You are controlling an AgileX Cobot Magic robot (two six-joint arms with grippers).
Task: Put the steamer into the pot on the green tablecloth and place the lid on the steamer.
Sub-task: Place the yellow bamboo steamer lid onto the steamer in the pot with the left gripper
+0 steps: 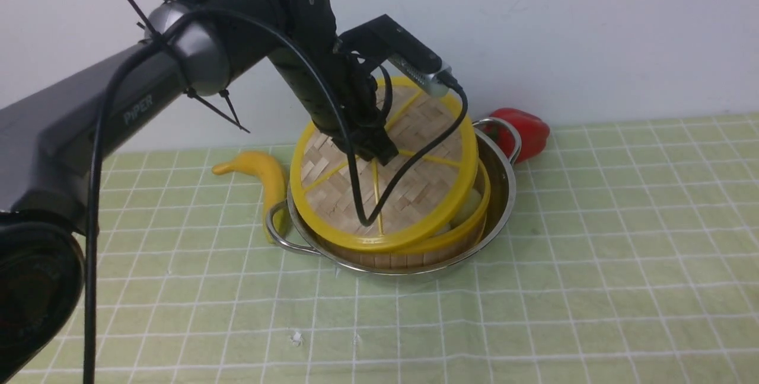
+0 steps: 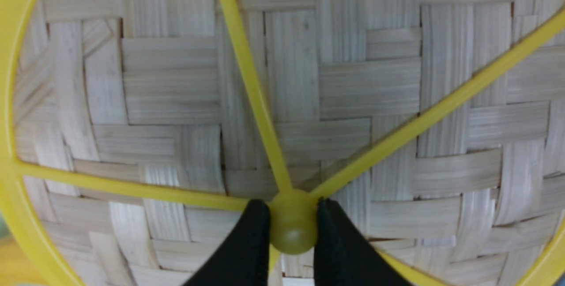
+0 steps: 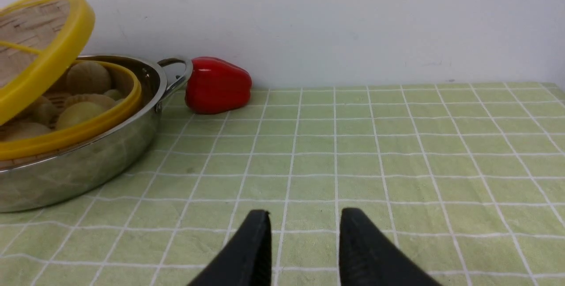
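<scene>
The steel pot [image 1: 501, 185] stands on the green tablecloth [image 1: 593, 265] with the steamer [image 1: 468, 227] inside it; pale buns [image 3: 84, 76] show in the steamer. The woven lid [image 1: 415, 194] with its yellow rim and spokes hangs tilted over the steamer, low at the near-left side and raised at the far side. My left gripper [image 1: 379, 153] is shut on the lid's yellow centre knob [image 2: 293, 222], one black finger on each side. My right gripper [image 3: 304, 220] is open over bare cloth, to the right of the pot [image 3: 88, 162], and holds nothing.
A yellow banana [image 1: 267, 173] lies on the cloth left of the pot, close to its near handle [image 1: 276, 230]. A red pepper [image 1: 528, 129] lies behind the pot's far handle, against the white wall. The left arm's cable hangs across the lid.
</scene>
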